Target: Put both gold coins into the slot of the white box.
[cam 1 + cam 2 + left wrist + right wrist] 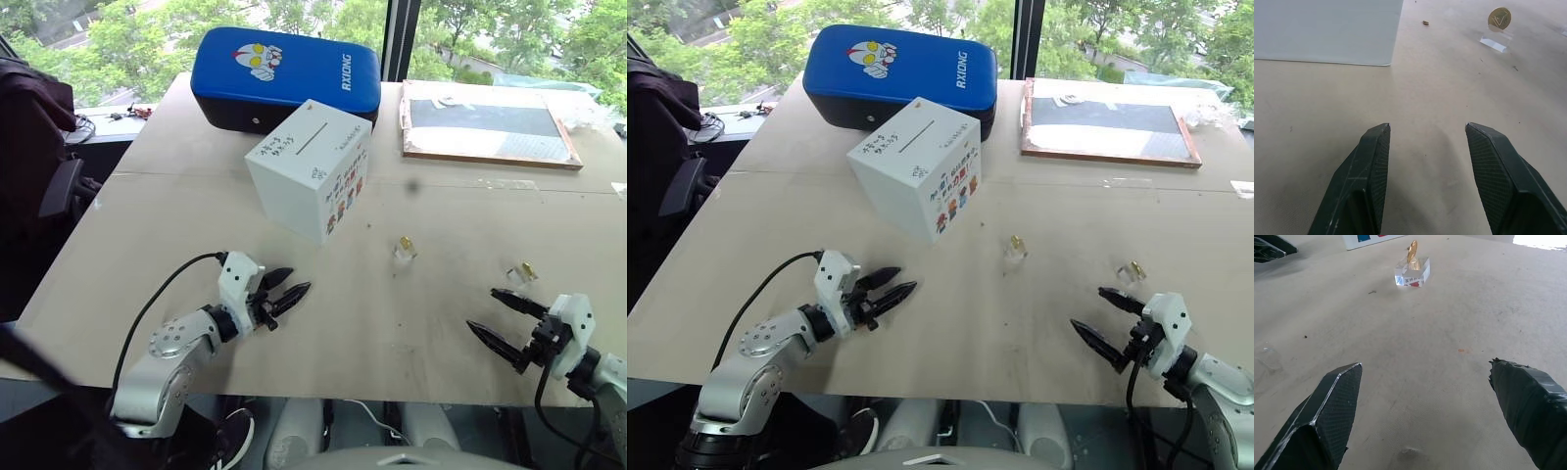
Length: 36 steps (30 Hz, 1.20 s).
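Observation:
The white box (pixel 309 166) stands on the table's far middle, its dark slot (pixel 312 137) on the top face. One gold coin (pixel 405 242) stands upright on a small clear block at the table's centre, right of the box; it also appears as the coin (pixel 1499 18) and the coin (pixel 1412 253). A second gold coin (pixel 527 267) sits on its own clear block near the right side. My left gripper (pixel 291 284) hovers open and empty in front of the box. My right gripper (pixel 482 309) is wide open and empty, just in front of the second coin.
A blue padded case (pixel 284 73) lies behind the box. A framed dark board (pixel 485 122) rests at the back right. A chair draped with dark cloth (pixel 39 127) stands beyond the table's left edge. The front table edge runs close under both grippers.

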### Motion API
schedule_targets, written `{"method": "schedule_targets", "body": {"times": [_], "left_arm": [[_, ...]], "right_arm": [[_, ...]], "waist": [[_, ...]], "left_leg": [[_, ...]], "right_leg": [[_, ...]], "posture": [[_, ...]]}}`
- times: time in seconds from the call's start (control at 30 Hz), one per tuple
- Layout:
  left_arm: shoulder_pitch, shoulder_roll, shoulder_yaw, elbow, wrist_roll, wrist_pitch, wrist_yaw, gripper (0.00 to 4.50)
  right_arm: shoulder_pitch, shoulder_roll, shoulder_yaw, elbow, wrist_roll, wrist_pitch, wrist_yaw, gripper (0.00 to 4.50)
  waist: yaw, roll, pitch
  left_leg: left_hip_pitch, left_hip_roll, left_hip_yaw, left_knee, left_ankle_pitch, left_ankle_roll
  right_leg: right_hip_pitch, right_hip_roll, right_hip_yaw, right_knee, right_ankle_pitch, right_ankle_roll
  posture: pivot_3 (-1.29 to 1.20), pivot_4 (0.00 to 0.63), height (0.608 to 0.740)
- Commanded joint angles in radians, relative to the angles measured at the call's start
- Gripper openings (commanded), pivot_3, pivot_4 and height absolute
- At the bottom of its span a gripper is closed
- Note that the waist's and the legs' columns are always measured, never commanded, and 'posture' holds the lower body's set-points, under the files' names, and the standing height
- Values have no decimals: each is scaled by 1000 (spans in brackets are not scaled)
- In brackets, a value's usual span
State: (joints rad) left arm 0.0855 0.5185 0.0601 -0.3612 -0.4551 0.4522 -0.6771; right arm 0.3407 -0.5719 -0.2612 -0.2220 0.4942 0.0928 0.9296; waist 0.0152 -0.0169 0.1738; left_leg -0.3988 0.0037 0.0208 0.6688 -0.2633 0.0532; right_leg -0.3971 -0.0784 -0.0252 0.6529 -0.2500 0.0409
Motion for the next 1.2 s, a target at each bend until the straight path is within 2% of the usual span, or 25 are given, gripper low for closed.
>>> {"method": "schedule_targets", "body": {"times": [0.03,0.47,0.67,0.83,0.97,1.2], "left_arm": [[3,15,16,-30,-3,-16,-13,2476],[-42,16,13,-102,-37,78,28,2476],[-91,1,-12,-116,-42,91,26,2476],[-141,2,-28,-146,-105,95,-36,2476],[-175,32,-37,-173,-168,115,-112,2476],[-188,116,-72,-209,-201,113,-232,2476]], "right_arm": [[7,-7,-31,-18,5,-22,2,4464],[-1,9,-27,-21,8,-37,-10,4464],[-119,72,-99,-1,13,-136,-110,4464],[-201,87,-129,92,-116,-210,-252,4464],[-199,74,-109,117,-168,-136,-323,4464],[-174,88,-129,98,-127,-48,-354,4464]], "waist": [[0,0,0],[0,0,0],[-1,0,0],[4,0,0],[0,0,0],[-3,2,-1]], "left_leg": [[0,0,0,0,0,0],[0,0,0,0,0,0],[0,0,0,0,0,0],[0,0,0,1,0,0],[0,-1,0,1,1,-1],[2,0,2,0,0,0]], "right_leg": [[0,0,0,0,0,0],[0,0,0,0,0,0],[0,0,0,0,0,0],[0,1,0,1,2,3],[0,2,0,2,2,3],[0,6,4,4,1,2]], "posture": [[0,150,740],[0,150,740],[0,150,740],[0,150,740],[0,150,740],[0,150,740]]}}
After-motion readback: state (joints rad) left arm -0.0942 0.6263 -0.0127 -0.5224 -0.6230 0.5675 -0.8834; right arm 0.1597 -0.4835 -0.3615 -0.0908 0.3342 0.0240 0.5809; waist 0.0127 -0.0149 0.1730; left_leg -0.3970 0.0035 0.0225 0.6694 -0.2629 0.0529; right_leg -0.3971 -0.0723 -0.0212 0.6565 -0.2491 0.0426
